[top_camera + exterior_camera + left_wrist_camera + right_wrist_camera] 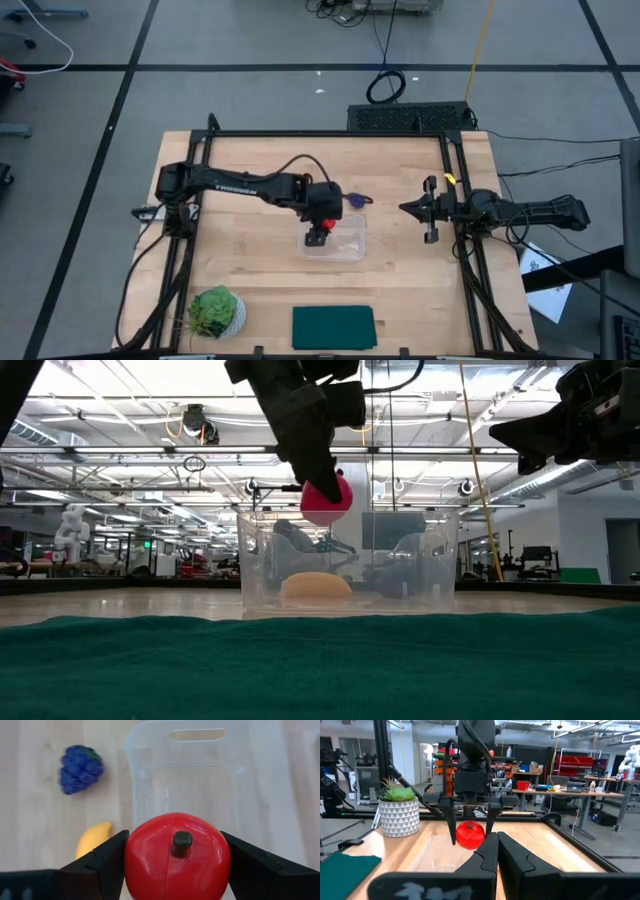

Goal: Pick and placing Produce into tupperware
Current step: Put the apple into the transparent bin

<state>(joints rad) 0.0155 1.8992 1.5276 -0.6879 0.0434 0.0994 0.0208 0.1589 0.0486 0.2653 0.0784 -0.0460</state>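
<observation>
Red apple [176, 856] up in the air, pinched between the two fingers of the left hand [322, 222], hanging right above the clear tupperware [349, 243] in the middle of the wooden desk [250, 160]. The tub's own floor looks bare. Banana [93, 838] lies on the desk just beside the tub wall, the purple grapes [80, 768] a bit farther off, near the tub's corner. Over at the desk's right edge the right hand [496, 851] hovers, fingers pressed together on nothing.
</observation>
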